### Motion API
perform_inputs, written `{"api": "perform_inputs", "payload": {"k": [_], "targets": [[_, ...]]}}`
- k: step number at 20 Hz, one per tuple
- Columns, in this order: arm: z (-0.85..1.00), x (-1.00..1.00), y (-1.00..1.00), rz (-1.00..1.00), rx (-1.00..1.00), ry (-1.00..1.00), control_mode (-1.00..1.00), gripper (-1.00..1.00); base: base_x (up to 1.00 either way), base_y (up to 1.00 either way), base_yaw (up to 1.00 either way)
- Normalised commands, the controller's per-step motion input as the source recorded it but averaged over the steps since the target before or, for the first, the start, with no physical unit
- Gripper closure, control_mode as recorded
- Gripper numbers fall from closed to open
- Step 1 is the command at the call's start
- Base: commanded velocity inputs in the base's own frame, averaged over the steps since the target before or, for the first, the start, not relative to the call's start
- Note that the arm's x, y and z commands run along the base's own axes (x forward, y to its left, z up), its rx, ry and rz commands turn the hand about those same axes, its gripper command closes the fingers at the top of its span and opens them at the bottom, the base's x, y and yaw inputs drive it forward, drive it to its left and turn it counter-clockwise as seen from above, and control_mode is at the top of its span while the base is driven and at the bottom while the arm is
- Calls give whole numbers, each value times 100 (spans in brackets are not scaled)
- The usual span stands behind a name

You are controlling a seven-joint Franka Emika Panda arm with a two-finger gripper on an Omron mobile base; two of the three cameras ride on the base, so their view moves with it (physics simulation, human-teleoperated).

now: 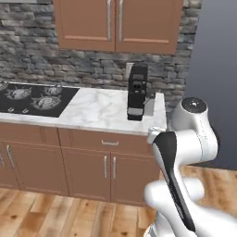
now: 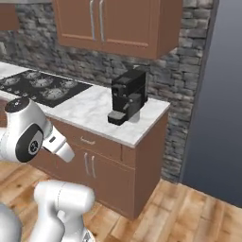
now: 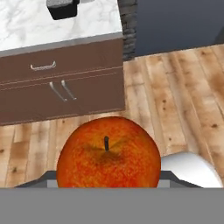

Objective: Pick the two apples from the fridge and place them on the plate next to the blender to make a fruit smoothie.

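Apple [image 3: 108, 153]: bright red-orange, stem up, sat right at the pincer, above the wood floor [image 3: 183, 87].
Pincer: tips hidden behind the apple; clamped or not, could not tell.
Table [image 1: 99, 109]: carried a black machine [image 1: 137, 92] near its right edge.

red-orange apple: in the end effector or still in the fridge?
In the end effector, out of the fridge. The round bright red-orange apple sits stem-up right at the hand camera, carried above the wooden floor near the brown cabinet.
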Motion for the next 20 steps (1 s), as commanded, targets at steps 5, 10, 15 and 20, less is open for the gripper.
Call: {"api": "perform_inputs", "payload": {"k": [5, 10, 15, 20], "targets": [[0, 0, 0, 0, 0, 0, 100, 100, 0, 74, 73], [0, 0, 0, 0, 0, 0, 100, 100, 0, 70, 73], [0, 0, 0, 0, 0, 0, 100, 100, 0, 67, 73], [0, 0, 0, 0, 0, 0, 100, 100, 13, 35, 65]]}}
